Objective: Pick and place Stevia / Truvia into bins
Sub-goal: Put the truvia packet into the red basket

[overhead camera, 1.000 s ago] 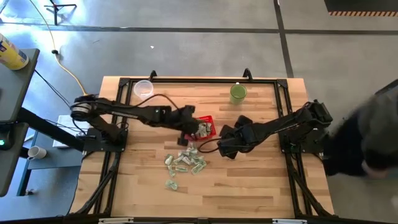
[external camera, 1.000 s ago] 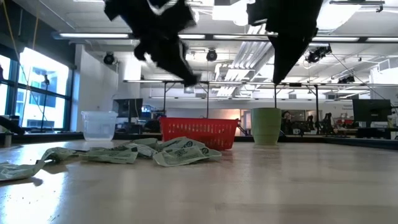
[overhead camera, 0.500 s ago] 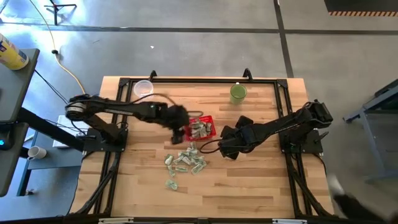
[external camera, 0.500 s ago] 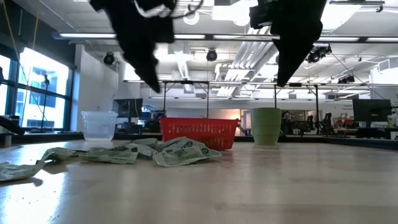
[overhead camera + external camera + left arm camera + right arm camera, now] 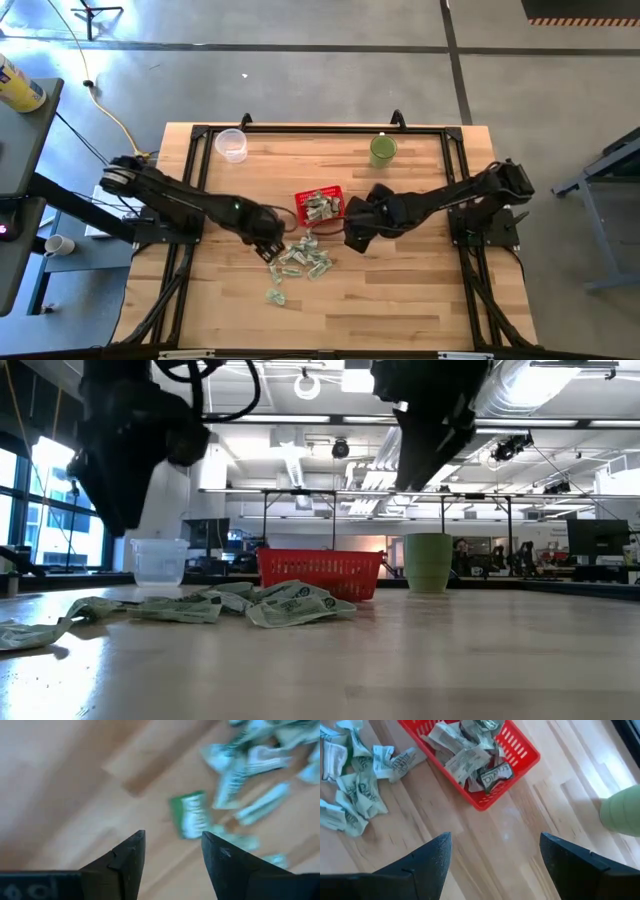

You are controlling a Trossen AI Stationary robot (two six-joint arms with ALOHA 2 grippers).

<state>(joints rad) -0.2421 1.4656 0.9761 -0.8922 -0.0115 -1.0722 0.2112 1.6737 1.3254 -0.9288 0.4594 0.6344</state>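
A red basket (image 5: 320,206) stands near the middle of the tabletop (image 5: 400,290), a little toward the far edge, and several sachets are seen lying inside it (image 5: 470,755). A loose heap of pale green and white sachets (image 5: 298,260) is spread on the bare wood just on the near side of the basket, with one sachet (image 5: 276,296) lying apart, closer to the near edge. In the low view the heap (image 5: 250,603) is seen in front of the basket (image 5: 320,571).

The left gripper (image 5: 268,246) is held over the left fringe of the heap; its fingers are spread apart with nothing between them, and a single green sachet (image 5: 191,815) is seen on the wood beyond them. The right gripper (image 5: 352,232) is held just right of the basket, above the wood; its fingers are set wide and nothing is held in them.

A clear cup (image 5: 231,143) stands near the far left corner, and a green cup (image 5: 383,150) stands toward the far edge, right of centre; both are well apart from the basket.
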